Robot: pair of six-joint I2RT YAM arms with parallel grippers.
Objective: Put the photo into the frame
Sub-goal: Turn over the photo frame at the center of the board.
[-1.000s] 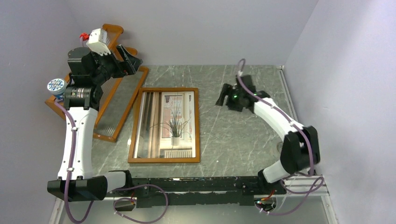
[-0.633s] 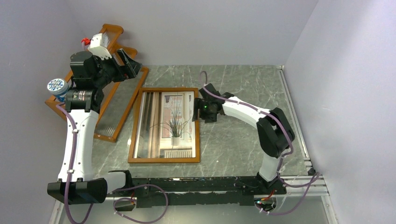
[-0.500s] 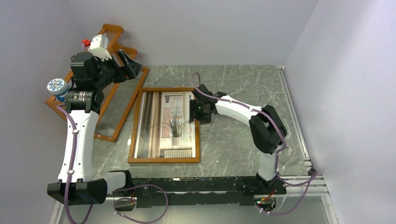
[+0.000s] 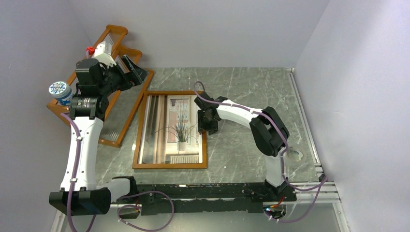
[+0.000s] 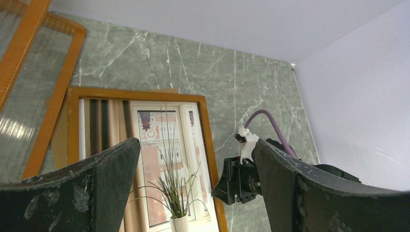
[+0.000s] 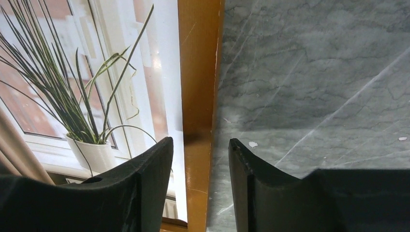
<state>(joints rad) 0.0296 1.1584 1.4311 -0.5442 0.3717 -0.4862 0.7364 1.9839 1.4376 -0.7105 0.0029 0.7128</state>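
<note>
**Table** (image 4: 251,145): green marble. It carries the frame (image 4: 169,165), which lies flat at centre-left.

**Photo** (image 4: 176,128): lies inside the frame, with brown curtains printed near its left edge.

**Right end effector** (image 6: 200,145): jaws apart, astride the frame's right rail. One jaw is over the print and the other over the table.

**Left end effector** (image 5: 197,142): jaws wide apart, raised near the back-left corner, holding nothing.

**Judged risks:**
- Closing on the rail may pinch or crease the print's margin.
- A sideways drag could slide the frame and unseat the photo.
- Lifting by one rail alone could tip the frame and spill the print.
</note>
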